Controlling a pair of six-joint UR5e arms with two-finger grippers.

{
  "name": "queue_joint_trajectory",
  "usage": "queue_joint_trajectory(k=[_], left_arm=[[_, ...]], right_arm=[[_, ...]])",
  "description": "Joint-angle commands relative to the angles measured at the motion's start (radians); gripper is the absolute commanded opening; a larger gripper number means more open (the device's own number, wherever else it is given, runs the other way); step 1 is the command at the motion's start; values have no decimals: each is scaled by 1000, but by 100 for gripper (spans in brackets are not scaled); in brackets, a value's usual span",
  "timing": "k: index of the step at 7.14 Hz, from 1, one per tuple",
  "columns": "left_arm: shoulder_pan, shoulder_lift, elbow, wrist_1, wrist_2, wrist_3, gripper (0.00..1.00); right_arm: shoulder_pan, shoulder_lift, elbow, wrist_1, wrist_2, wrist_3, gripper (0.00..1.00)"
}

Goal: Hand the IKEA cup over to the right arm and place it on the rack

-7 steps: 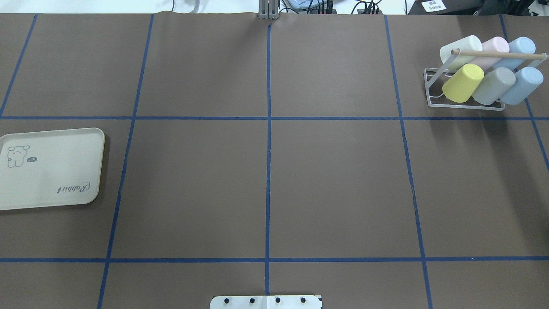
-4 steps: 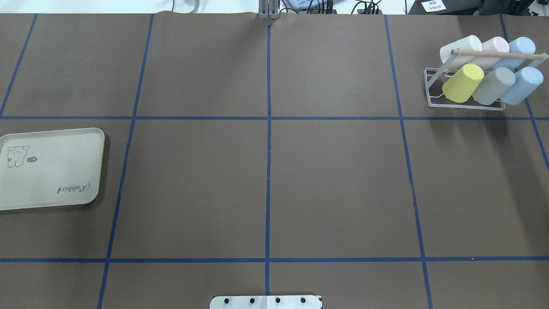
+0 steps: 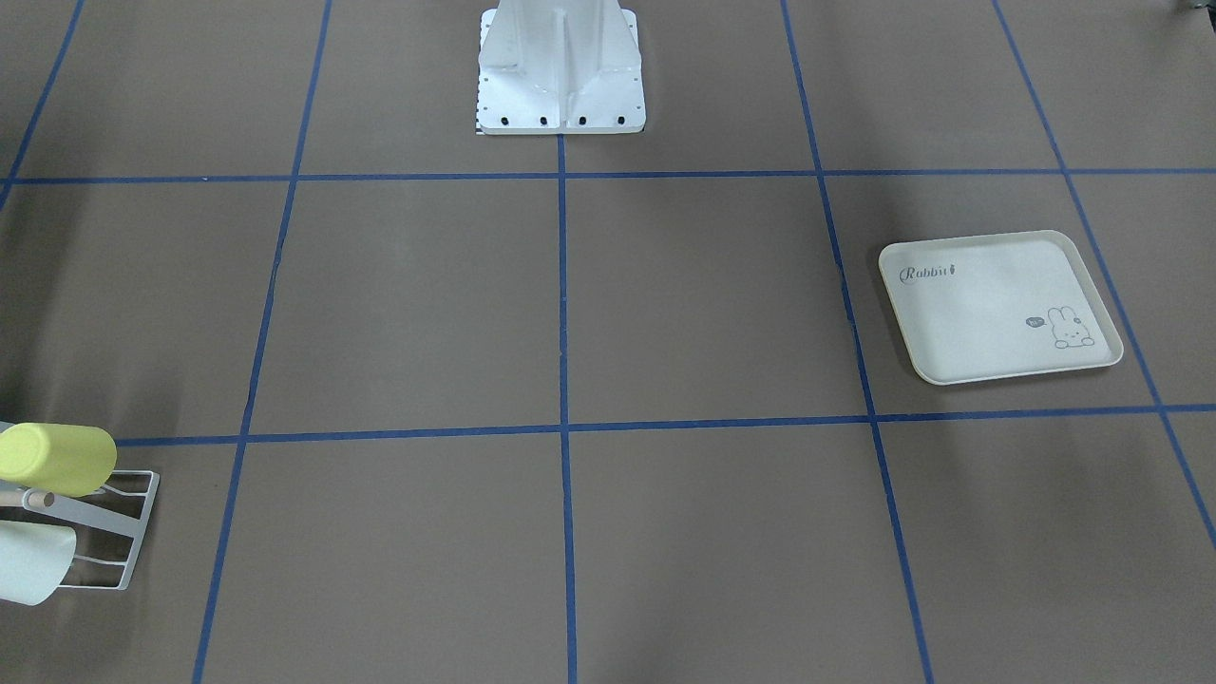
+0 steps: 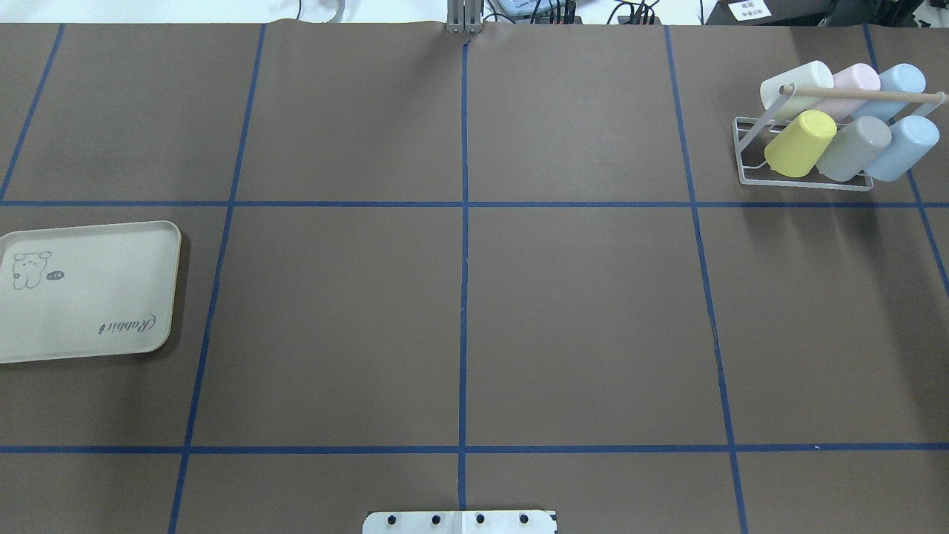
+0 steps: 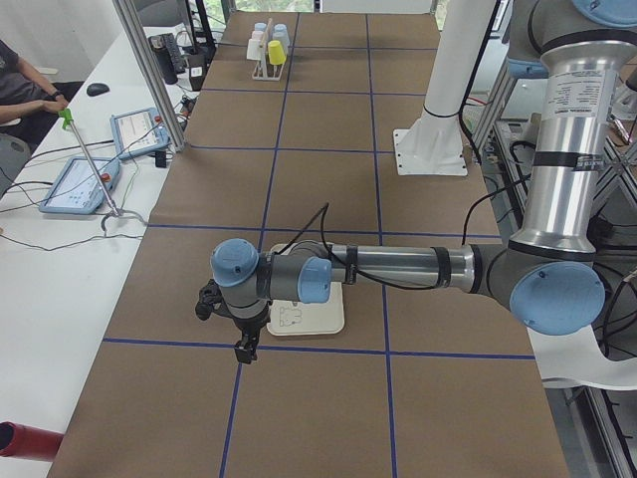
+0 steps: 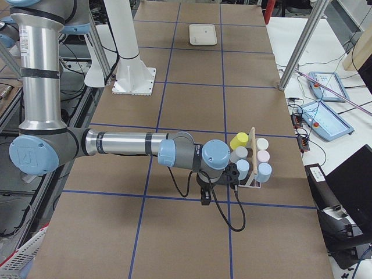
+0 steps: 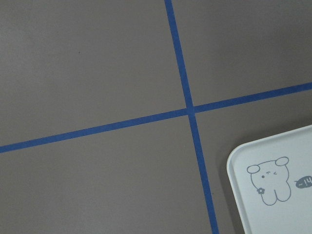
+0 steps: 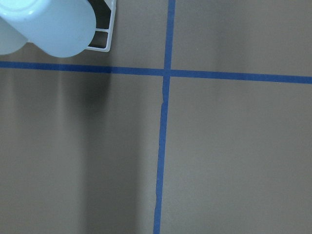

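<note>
- Table [image 4: 578,319]: brown covering, marked into squares with blue tape.
- Left arm [image 5: 398,267]: stretched out low and level over the table's left end, wrist hanging at the edge of the tray. Its wrist camera looks down on a tape crossing and the tray's corner.
- Right arm [image 6: 122,143]: the same low reach at the opposite end, wrist just beside the rack.
- Tray [image 4: 96,274]: cream, with a rabbit print, lying flat on the left. No cup is on it. I judge it to be the pick-up spot, since it sits in the left arm's reach.
- Rack [image 4: 804,185]: white wire with a wooden dowel [image 4: 860,94] across the top, at the far right corner. That is well apart from the tray, which is probably why a hand-over is needed.
- Cups: six, each slanted over a prong.
  - Front row: yellow cup [image 4: 801,143], grey cup [image 4: 854,148], blue cup [image 4: 901,147].
  - Back row: cream, pink and a second blue.
  - The IKEA cup is presumably one of these, so the task looks done.
- Left gripper [image 5: 245,347]: pointing down with nothing seen in it. It shows only in the side view, so I cannot tell how far apart its fingers stand.
- Right gripper [image 6: 206,196]: pointing down near the rack's front cups. Nothing appears held, and its finger spread likewise cannot be told.
</note>
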Motion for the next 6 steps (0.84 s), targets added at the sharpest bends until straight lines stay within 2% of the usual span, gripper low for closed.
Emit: queue_joint_trajectory(k=[1,3,6], left_arm=[[0,1,1,-3,3,-4,100],[0,1,1,-4,3,-6,100],[2,-2,1,-3,3,-6,100]], right_arm=[[-2,10,15,41,-5,50,100],[-6,10,4,115,-5,107,100],[-6,10,1,117,-7,108,100]])
